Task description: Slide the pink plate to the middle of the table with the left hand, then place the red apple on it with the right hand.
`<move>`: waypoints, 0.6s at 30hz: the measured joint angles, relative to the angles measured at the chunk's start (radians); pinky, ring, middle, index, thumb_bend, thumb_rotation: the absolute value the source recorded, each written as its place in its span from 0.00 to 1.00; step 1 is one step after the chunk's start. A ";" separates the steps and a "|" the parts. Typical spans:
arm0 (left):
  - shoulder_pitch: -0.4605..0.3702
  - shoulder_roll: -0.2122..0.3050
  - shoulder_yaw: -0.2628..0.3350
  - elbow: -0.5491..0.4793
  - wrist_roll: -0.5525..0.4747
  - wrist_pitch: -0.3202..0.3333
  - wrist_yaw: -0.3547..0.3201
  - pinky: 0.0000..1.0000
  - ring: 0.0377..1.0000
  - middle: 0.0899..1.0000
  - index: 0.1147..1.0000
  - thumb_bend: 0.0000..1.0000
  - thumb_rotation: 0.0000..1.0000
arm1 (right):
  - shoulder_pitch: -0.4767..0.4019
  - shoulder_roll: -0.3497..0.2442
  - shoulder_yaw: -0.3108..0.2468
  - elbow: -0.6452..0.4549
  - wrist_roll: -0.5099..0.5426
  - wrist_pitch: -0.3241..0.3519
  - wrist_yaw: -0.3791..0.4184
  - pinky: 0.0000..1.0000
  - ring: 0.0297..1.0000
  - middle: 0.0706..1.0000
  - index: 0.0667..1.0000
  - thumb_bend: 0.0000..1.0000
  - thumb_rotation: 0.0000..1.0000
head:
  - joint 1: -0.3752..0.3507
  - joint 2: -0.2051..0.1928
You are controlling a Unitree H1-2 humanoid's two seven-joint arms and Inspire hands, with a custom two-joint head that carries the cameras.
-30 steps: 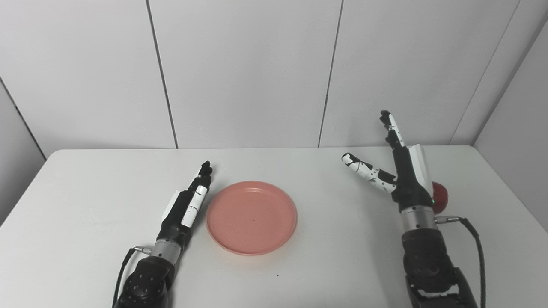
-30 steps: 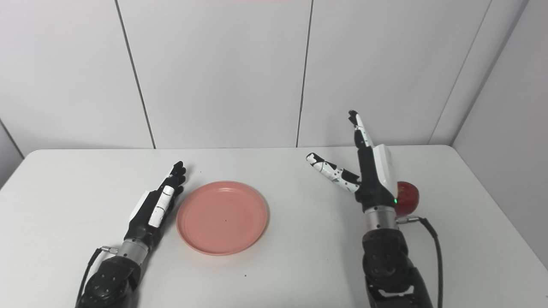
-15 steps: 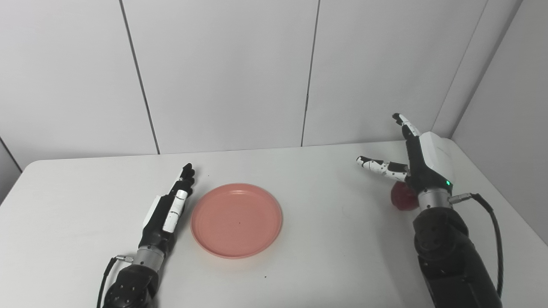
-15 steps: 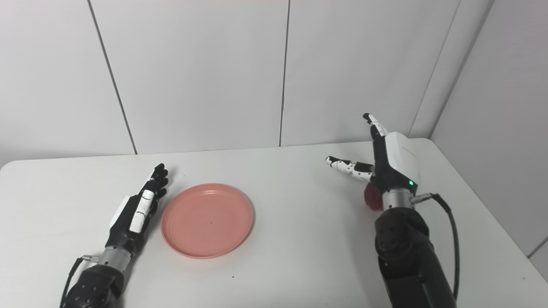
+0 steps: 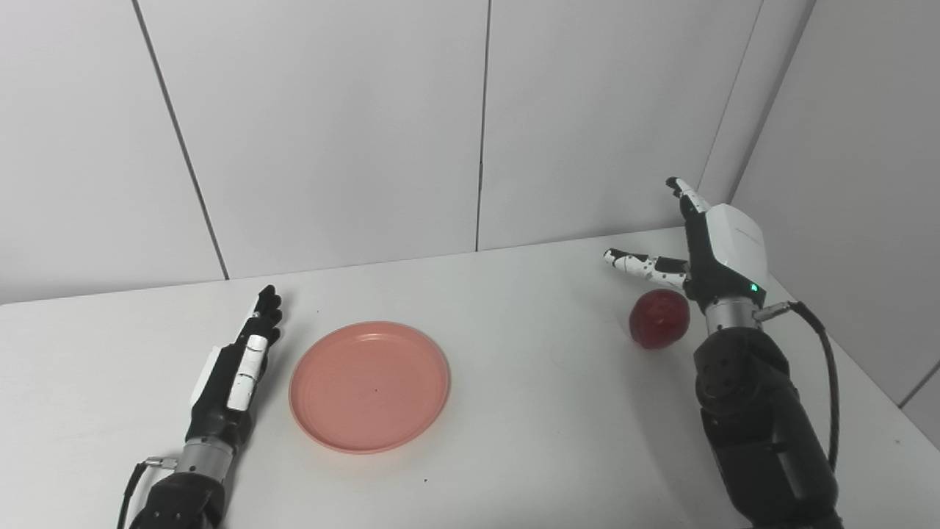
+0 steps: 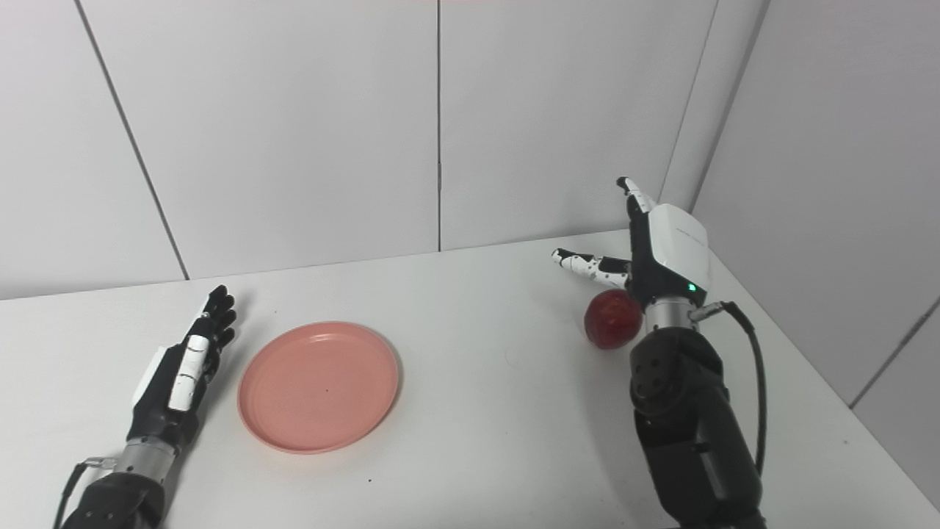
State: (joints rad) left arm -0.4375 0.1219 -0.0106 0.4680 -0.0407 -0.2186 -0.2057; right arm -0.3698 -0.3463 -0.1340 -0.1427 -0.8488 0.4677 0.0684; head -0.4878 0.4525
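Observation:
The pink plate (image 5: 369, 383) lies flat on the white table (image 5: 529, 411), left of its middle. My left hand (image 5: 233, 367) lies open beside the plate's left rim, fingers straight, a small gap from it. The red apple (image 5: 659, 318) sits on the table at the far right. My right hand (image 5: 709, 253) is open just above and to the right of the apple, fingers pointing up, thumb (image 5: 639, 265) stretched out over it, holding nothing. In the right eye view the apple (image 6: 612, 319) shows left of the right wrist.
Grey wall panels (image 5: 330, 125) stand behind the table and along its right side. The table's right edge (image 5: 866, 375) runs close beside my right arm (image 5: 764, 433). A black cable (image 5: 826, 375) loops off the right wrist.
The camera has turned to the right, shifting the whole picture left. My right hand has moved from left of the apple over to its right side, so the apple now shows in full. The plate is unmoved; my left hand has shifted a little left, away from it.

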 measured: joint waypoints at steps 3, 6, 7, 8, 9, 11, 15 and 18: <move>0.000 0.005 0.006 -0.001 -0.016 0.002 -0.003 1.00 1.00 1.00 1.00 0.70 1.00 | -0.001 0.011 -0.026 0.001 -0.078 0.000 0.059 0.93 0.92 0.91 0.91 0.97 0.51 | -0.014 -0.006; 0.000 0.007 0.006 -0.003 -0.016 0.007 -0.005 1.00 1.00 1.00 1.00 0.69 1.00 | -0.007 0.038 -0.052 0.005 -0.136 0.000 0.133 0.93 0.92 0.91 0.92 0.99 0.50 | -0.017 -0.008; 0.000 0.007 0.006 -0.003 -0.016 0.007 -0.006 1.00 1.00 1.00 1.00 0.69 1.00 | -0.012 0.049 -0.067 0.010 -0.153 0.000 0.171 0.92 0.92 0.91 0.92 1.00 0.49 | -0.018 -0.008; 0.000 0.007 0.006 -0.003 -0.017 0.008 -0.007 1.00 1.00 1.00 1.00 0.69 1.00 | -0.019 0.061 -0.084 0.018 -0.172 0.000 0.207 0.90 0.93 0.91 0.92 1.00 0.49 | -0.020 -0.008; 0.000 0.007 0.007 -0.004 -0.020 0.009 -0.008 1.00 1.00 1.00 1.00 0.68 1.00 | -0.026 0.071 -0.099 0.028 -0.193 0.001 0.240 0.90 0.92 0.91 0.92 1.00 0.48 | -0.020 -0.006; 0.000 0.007 0.008 -0.009 -0.022 0.012 -0.011 1.00 1.00 1.00 1.00 0.68 1.00 | -0.034 0.084 -0.114 0.038 -0.231 0.001 0.302 0.90 0.92 0.91 0.92 1.00 0.48 | -0.018 -0.006; 0.000 0.007 0.012 -0.021 -0.035 0.013 -0.014 1.00 1.00 1.00 1.00 0.67 1.00 | -0.048 0.091 -0.112 0.061 -0.290 0.002 0.390 0.92 0.92 0.91 0.92 1.00 0.51 | -0.018 -0.003; 0.000 0.007 0.014 -0.022 -0.040 0.013 -0.014 1.00 1.00 1.00 1.00 0.67 1.00 | -0.055 0.093 -0.110 0.063 -0.319 0.002 0.431 0.90 0.91 0.91 0.92 1.00 0.51 | -0.018 0.000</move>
State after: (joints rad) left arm -0.4372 0.1288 0.0036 0.4463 -0.0807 -0.2053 -0.2200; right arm -0.4246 -0.2534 -0.2440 -0.0792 -1.1683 0.4693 0.4998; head -0.5062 0.4525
